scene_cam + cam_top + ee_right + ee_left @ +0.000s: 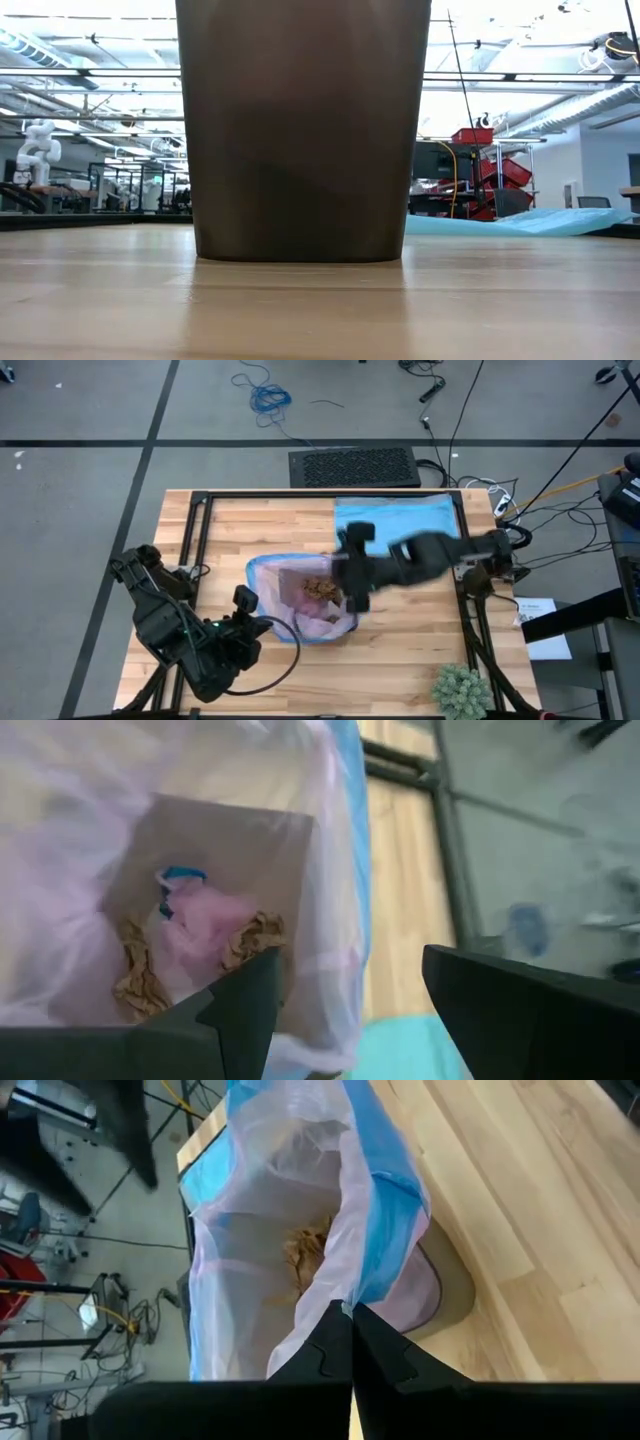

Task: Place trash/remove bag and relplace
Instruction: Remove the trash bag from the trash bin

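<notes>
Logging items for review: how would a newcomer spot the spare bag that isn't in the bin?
Start at the wooden table and look to its far right corner. The light blue plastic bag lies flat there, unlike the lavender-pink liner draped over the bin.

Lavender-pink bag; brown trash; light-blue bag; bin seemingly brown.

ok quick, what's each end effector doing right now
Left end effector: closed, pinching the edge of the lavender bag.
Right end effector: open, holding nothing, over the bin's mouth.
</notes>
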`<action>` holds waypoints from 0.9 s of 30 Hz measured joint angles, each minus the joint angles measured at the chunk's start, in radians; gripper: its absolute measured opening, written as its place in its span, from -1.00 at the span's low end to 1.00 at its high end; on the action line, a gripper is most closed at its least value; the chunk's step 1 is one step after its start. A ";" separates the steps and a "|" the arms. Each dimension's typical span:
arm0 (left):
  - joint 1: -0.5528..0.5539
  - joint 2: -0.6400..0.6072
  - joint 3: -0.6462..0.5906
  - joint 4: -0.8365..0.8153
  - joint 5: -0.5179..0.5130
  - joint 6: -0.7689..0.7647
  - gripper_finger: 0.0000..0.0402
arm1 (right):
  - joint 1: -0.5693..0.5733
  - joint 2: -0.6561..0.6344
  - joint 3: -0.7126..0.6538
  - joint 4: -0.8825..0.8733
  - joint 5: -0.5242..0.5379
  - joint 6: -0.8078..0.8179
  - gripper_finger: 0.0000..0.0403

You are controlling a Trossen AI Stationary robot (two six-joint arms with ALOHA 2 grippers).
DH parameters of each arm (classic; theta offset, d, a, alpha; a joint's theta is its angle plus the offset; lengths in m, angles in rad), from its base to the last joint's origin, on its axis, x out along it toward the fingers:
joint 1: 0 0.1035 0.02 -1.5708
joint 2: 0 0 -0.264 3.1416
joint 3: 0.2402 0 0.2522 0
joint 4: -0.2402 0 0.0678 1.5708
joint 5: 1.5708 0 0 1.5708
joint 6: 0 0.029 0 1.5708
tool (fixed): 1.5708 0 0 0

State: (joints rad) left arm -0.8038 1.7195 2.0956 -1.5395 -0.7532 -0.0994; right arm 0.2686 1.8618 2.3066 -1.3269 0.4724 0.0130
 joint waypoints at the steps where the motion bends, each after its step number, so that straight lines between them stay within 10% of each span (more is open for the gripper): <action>1: -0.003 0.000 -0.001 0.002 0.000 0.000 -1.00 | -0.042 0.000 0.000 0.002 -0.048 -0.009 0.17; 9: -0.024 0.000 -0.022 0.011 0.000 -0.026 -1.00 | -0.291 0.000 0.000 0.021 -0.369 -0.095 0.12; 27: -0.041 0.000 -0.024 0.067 -0.024 -0.049 -1.00 | -0.483 0.004 -0.288 0.181 -0.699 -0.215 0.11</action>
State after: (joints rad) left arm -0.8448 1.7195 2.0720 -1.4721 -0.7773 -0.1484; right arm -0.2140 1.8660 2.0186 -1.1457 -0.2268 -0.2022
